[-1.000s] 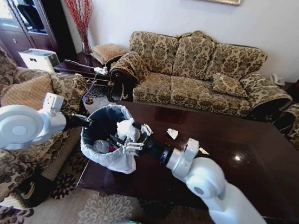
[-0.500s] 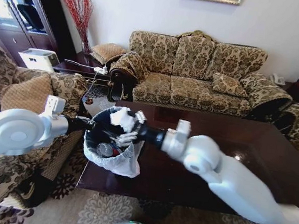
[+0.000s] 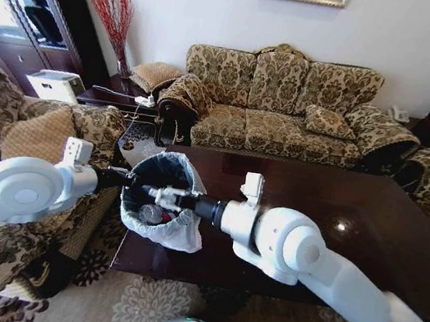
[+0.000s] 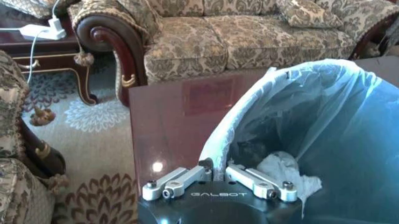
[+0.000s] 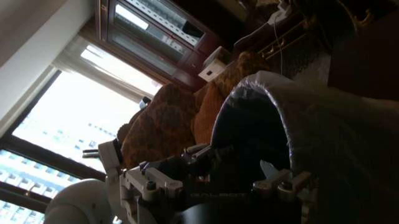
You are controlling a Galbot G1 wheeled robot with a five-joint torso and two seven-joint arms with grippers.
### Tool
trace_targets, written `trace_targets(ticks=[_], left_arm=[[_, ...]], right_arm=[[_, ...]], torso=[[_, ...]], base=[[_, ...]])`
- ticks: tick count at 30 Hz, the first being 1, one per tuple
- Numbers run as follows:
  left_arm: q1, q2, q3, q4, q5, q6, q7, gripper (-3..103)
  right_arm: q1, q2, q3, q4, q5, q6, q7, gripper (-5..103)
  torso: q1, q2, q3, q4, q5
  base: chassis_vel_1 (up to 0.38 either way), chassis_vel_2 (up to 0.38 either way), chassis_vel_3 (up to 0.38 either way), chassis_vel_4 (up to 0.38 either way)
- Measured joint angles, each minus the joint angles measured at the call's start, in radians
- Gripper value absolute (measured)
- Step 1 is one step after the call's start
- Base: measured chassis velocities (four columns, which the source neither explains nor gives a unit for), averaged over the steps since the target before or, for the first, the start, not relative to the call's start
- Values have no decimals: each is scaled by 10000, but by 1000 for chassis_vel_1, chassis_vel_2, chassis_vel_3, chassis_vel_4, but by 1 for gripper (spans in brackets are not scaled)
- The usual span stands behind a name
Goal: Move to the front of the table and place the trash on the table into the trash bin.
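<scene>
Now the right gripper point(image 3: 157, 195) is being held over the mouth of the trash bin point(image 3: 160, 201), left of centre in the head view, with its fingers spread apart and nothing between them. A second ago a crumpled white scrap was being carried in those fingers at the bin's right rim; half a second ago it was being lifted over the opening; at present the scrap is gone from the gripper. In the right wrist view the parted fingers point(image 5: 279, 179) are seen against the dark inside of the bin point(image 5: 324, 121).

The left gripper point(image 3: 124, 178) is being kept clamped on the bin's rim at the left side of the head view, as in both earlier frames; in the left wrist view its fingers point(image 4: 255, 181) are closed against the folded bag edge. White crumpled trash point(image 4: 281, 169) is lying inside the bin, just beyond the left gripper point(image 4: 215, 183), and further trash point(image 3: 148, 212) is showing at the bottom, below the right gripper.

The bin is being held at the left end of the table point(image 3: 365, 219), whose dark top is stretching toward the right of the frame.
</scene>
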Motion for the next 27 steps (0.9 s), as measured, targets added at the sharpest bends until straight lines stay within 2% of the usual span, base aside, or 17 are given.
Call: trace_targets(ticks=[1,4,6,7,8,9,11,15,16,17,18,19,20,22,23,25,27], left_arm=[[0,0,0,0,0,0,0,0],[2,10,-14,11,0,-1,13,0],[1,24,-31,13,-2,-1,15,0],[1,24,-31,13,-2,-1,15,0],[0,25,-38,14,-4,-1,16,0],[-2,31,-47,13,-8,-1,16,0],[-8,37,-57,15,-12,-1,16,0],[-18,17,-69,-10,-13,-1,17,0],[-17,5,-81,-28,-16,-1,20,0],[-17,5,-81,-28,-16,-1,20,0],[-11,-8,-103,-29,-18,-1,21,0],[-6,-9,-130,-29,-21,0,20,0],[-6,-9,-130,-29,-21,0,20,0],[-3,-2,-150,-29,-36,0,21,0],[-3,-2,-150,-29,-36,0,21,0],[9,7,-154,-15,-42,0,27,0],[8,7,-154,-14,-42,0,27,0]], right_arm=[[0,0,0,0,0,0,0,95],[-583,-66,72,142,-278,337,-1262,99],[-990,-292,95,239,-894,70,-2550,99],[-990,-292,95,239,-894,70,-2550,99],[-1084,-391,93,245,-1323,-143,-2972,99],[-1283,-709,54,235,-2997,-866,-3932,100],[-1384,-1137,-81,205,-5044,-1623,-5057,100],[-1375,-1163,-160,456,-5587,-1988,-4569,100],[-1459,-1235,-186,448,-6480,-2037,-4898,100],[-1459,-1235,-186,448,-6480,-2037,-4898,100],[-1650,-1425,-192,280,-8270,-1853,-6097,100],[-1805,-1607,-194,90,-9923,-1313,-7174,100],[-1805,-1607,-194,90,-9923,-1313,-7174,100],[-1922,-1802,-104,-41,-12189,-104,-8251,100],[-1922,-1802,-104,-41,-12189,-104,-8251,100],[-1922,-2011,127,-77,-13311,908,-8697,100],[-1933,-2078,199,-116,-13491,1143,-8790,100]], torso=[[0,0,0,0,0],[0,0,0,-5,3],[0,0,0,-5,7],[0,0,0,-5,7],[0,0,0,-5,6],[0,0,0,-4,3],[-1,0,0,-6,1],[0,0,0,-4,6],[0,0,0,-2,6],[0,0,0,-2,6],[0,0,0,-3,0],[0,0,0,-3,0],[0,0,0,-3,0],[0,0,0,-4,5],[0,0,0,-4,5],[1,0,0,-4,5],[1,0,0,-4,2]], base=[[0,0,0,0],[0,0,0,0],[0,0,0,0],[0,0,0,0],[0,0,0,0],[0,0,0,0],[0,0,0,0],[0,0,0,0],[0,0,0,0],[0,0,0,0],[0,0,0,0],[0,0,0,0],[0,0,0,0],[0,0,0,0],[0,0,0,0],[0,0,0,0],[0,0,0,0]])
